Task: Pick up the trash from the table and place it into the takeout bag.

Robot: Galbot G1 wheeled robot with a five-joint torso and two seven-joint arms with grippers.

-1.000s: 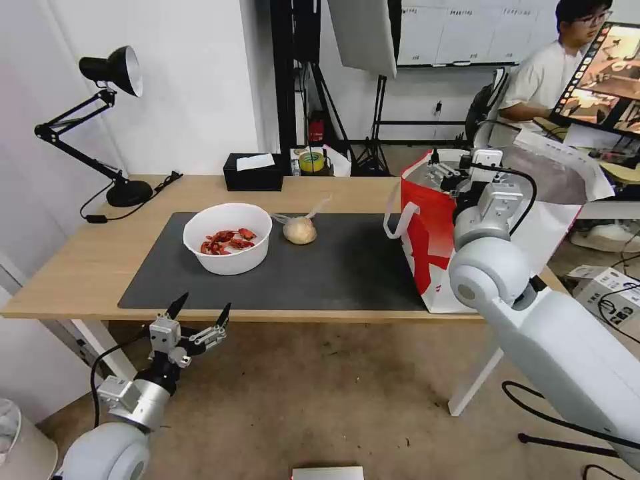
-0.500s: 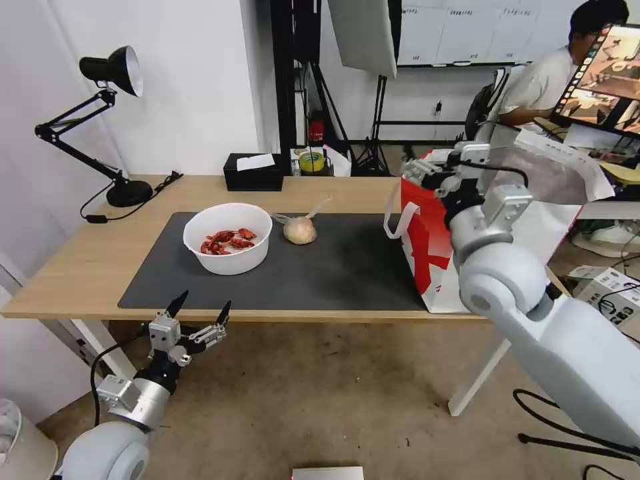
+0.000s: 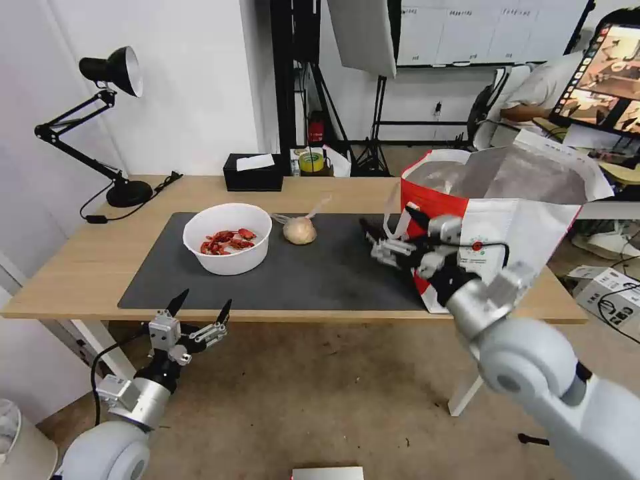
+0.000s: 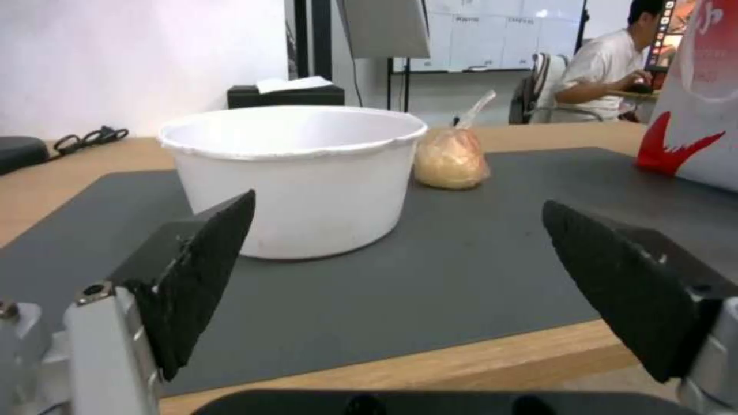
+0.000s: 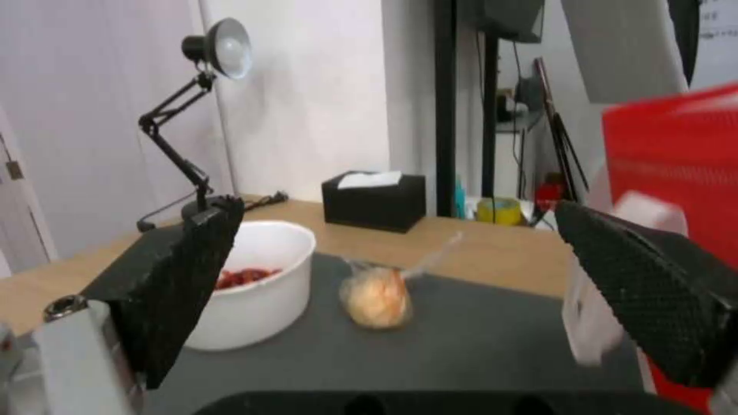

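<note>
Knotted clear bag (image 3: 300, 230) lies well left of the right claw (image 3: 389, 235), spread wide, empty

The table (image 3: 80, 267) is pale matt wood; on it lies a dull dark grey mat (image 3: 333, 273); on the mat stand a smooth white plastic bowl (image 3: 228, 238), a thin clear plastic bag (image 3: 299, 229), and a takeout bag (image 3: 507, 220) with crinkled silver foil lining.

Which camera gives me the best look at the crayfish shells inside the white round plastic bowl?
The head view: it looks down into the white round plastic bowl, so the red crayfish shells lie open to sight. The right wrist view catches a strip of shells over the rim. The left wrist view shows the bowl's wall.
</note>
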